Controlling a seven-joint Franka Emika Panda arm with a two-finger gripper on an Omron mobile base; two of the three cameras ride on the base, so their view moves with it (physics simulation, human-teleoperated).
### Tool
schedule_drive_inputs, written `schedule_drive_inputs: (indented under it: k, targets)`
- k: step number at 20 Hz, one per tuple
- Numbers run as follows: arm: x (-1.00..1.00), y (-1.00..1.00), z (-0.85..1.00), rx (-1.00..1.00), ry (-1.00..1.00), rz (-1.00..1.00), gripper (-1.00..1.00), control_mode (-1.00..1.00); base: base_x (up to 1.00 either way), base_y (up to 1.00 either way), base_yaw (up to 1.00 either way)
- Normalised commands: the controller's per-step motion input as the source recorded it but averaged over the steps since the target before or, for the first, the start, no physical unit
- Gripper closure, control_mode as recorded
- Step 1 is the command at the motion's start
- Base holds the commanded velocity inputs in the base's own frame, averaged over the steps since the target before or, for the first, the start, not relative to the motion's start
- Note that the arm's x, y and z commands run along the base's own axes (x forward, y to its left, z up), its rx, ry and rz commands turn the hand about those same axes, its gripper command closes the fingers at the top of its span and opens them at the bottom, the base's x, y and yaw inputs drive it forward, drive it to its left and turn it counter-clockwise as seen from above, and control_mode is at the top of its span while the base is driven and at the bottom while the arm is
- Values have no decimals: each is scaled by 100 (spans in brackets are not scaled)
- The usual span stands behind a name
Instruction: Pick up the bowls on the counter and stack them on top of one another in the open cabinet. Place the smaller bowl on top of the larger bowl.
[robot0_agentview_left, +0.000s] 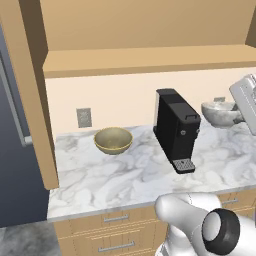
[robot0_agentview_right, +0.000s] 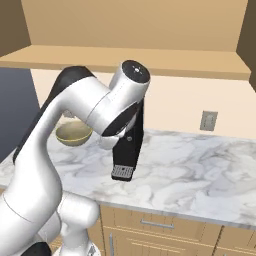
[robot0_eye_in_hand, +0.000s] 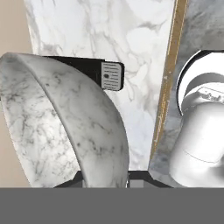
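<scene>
Far off to the left of my gripper, the larger bowl (robot0_agentview_left: 113, 140) sits upright on the counter (robot0_agentview_left: 125, 175), olive-gold, near the back wall and just below a wall outlet (robot0_agentview_left: 84, 117). Between that bowl and my hand stands a black coffee machine (robot0_agentview_left: 176, 129), its drip grille toward the counter's front edge; the bowl and the machine are apart, with bare marble between them.

Further right, the smaller bowl (robot0_agentview_left: 220, 113) is lifted off the counter, level with the machine's top and just beside it, its pale marbled body meeting the white hand at the right edge of the left base view. In the hand view the same bowl (robot0_eye_in_hand: 65, 122) looms right in front of my gripper (robot0_eye_in_hand: 105, 177), its rim running down into the closed jaws, so I read the fingers as pinched onto the bowl's wall. The coffee machine (robot0_eye_in_hand: 94, 72) shows past the bowl's edge there, with the counter (robot0_eye_in_hand: 127, 52) below.

Above my hand and the whole counter, the open cabinet (robot0_agentview_left: 150, 57) runs across as a flat tan shelf. In the right base view the arm's elbow covers the hand, and the olive bowl (robot0_agentview_right: 73, 133) peeks out to the left of it.
</scene>
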Motion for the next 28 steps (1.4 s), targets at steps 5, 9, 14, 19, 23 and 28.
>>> schedule_drive_inputs:
  k: [5,9,14,19,23,28]
  targets:
    - [-3,89,0,5,0,0,100,-100,0,0,0]
    - [9,84,-1,7,0,0,100,-100,0,0,0]
    - [50,74,-19,1,0,2,100,-100,0,0,0]
    - [58,77,-32,0,7,1,100,-100,0,0,0]
    - [42,71,-48,0,17,0,100,-100,0,0,0]
    - [53,56,-58,0,20,0,100,-100,0,0,0]
